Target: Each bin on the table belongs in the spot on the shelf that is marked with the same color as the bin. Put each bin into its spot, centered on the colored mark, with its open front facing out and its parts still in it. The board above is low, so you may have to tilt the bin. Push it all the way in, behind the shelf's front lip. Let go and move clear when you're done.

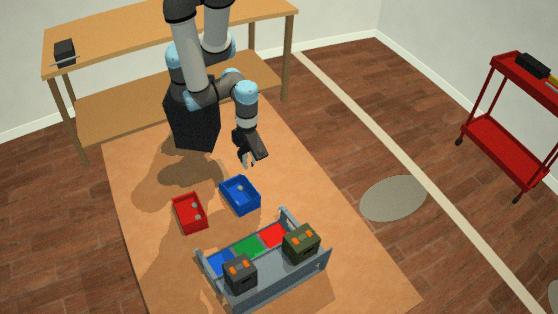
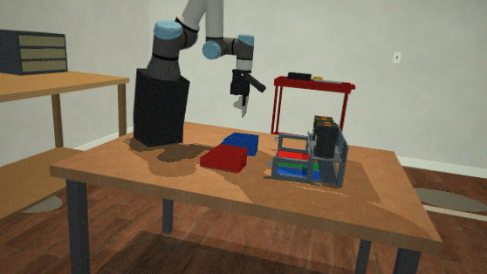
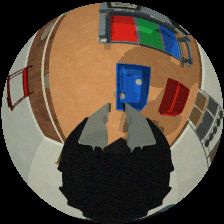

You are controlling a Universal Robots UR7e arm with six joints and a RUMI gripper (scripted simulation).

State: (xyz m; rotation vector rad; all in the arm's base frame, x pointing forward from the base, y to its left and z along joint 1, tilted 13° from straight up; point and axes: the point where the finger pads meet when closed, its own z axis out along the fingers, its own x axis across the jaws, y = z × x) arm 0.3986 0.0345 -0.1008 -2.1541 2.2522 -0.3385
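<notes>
Claw (image 3: 117, 103): fingers a small gap apart, nothing between them. Blue bin (image 3: 133, 86): on the worktop (image 3: 80, 65), just ahead of the fingertips, two pale parts inside. Red bin (image 3: 174, 97): right of the claw in view. Red, green and blue marks (image 3: 149, 33): farther ahead, beyond the blue bin.
</notes>
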